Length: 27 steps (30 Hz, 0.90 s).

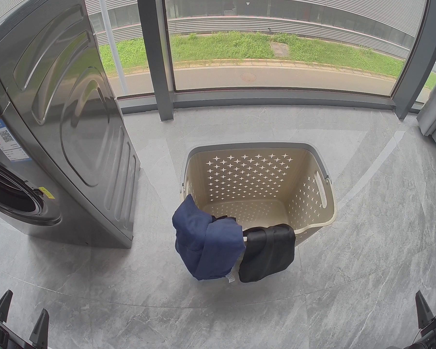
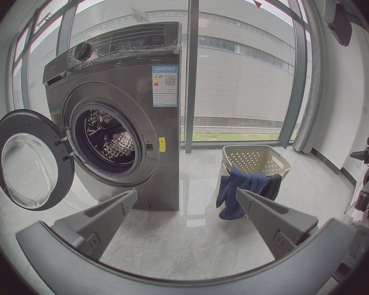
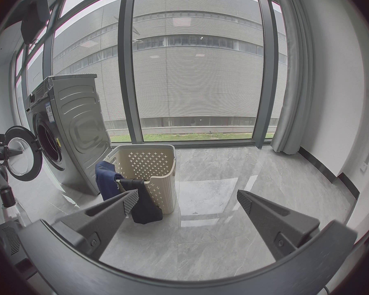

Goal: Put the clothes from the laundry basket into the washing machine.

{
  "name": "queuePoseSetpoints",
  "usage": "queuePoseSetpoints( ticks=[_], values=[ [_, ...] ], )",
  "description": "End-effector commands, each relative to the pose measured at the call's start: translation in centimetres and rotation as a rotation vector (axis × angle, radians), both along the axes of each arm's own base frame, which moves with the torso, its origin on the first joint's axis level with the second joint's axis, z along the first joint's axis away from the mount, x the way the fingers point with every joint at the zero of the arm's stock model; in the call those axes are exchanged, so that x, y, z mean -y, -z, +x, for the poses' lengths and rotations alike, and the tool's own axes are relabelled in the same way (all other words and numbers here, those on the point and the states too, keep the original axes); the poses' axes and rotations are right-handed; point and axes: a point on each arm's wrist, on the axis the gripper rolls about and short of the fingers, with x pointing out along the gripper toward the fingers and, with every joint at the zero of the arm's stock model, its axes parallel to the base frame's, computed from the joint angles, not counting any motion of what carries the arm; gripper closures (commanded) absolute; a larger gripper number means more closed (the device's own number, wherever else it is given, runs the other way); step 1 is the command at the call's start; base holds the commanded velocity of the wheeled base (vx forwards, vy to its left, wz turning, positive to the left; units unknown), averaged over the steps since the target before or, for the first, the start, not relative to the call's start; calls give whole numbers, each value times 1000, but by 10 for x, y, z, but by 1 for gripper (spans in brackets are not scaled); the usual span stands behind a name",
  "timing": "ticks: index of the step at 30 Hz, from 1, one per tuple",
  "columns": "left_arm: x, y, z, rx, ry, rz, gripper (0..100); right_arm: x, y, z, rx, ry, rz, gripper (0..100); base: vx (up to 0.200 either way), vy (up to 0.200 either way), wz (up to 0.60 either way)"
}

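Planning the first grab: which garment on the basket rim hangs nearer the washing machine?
The blue garment, draped over the laundry basket at its near rim, on the side of the washing machine; the black garment hangs beside it, farther from the machine.

Clothes [image 1: 206,243] over basket [image 1: 256,146] rim, maybe overlapping; washer [image 1: 72,122] left.

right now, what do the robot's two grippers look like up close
The left gripper and right gripper match: each has two matte dark grey fingers shaped like wedges tapering to points, a finely textured pad on each inner tip, a round fastener near each base, and a curved dark grey bracket behind.
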Motion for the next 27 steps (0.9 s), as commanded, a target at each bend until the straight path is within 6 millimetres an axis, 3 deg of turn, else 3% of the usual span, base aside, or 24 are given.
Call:
queuePoseSetpoints(
  ticks=[1, 4, 8, 10, 11, 15, 27],
  values=[
    [0, 5, 0, -4, 0, 1, 0, 0, -54, -15, 164, -18, 27, 0, 0, 0, 0],
    [0, 5, 0, -4, 0, -1, 0, -1, -76, 4, 23, -40, 61, 0, 0, 0, 0],
    [0, 5, 0, -4, 0, -1, 0, -2, -81, 52, -207, -92, 75, 0, 0, 0, 0],
    [0, 5, 0, -4, 0, -2, 0, -2, -83, 67, -238, -100, 77, 0, 0, 0, 0],
    [0, 5, 0, -5, 0, -4, 0, -3, -85, 94, -270, -112, 70, 0, 0, 0, 0],
    [0, 5, 0, -5, 0, -5, 0, -16, -82, 131, -323, -215, 63, 0, 0, 0, 0],
    [0, 5, 0, -5, -2, -10, 0, -67, -64, 182, -482, -280, 107, 0, 0, 0, 0]
  ],
)
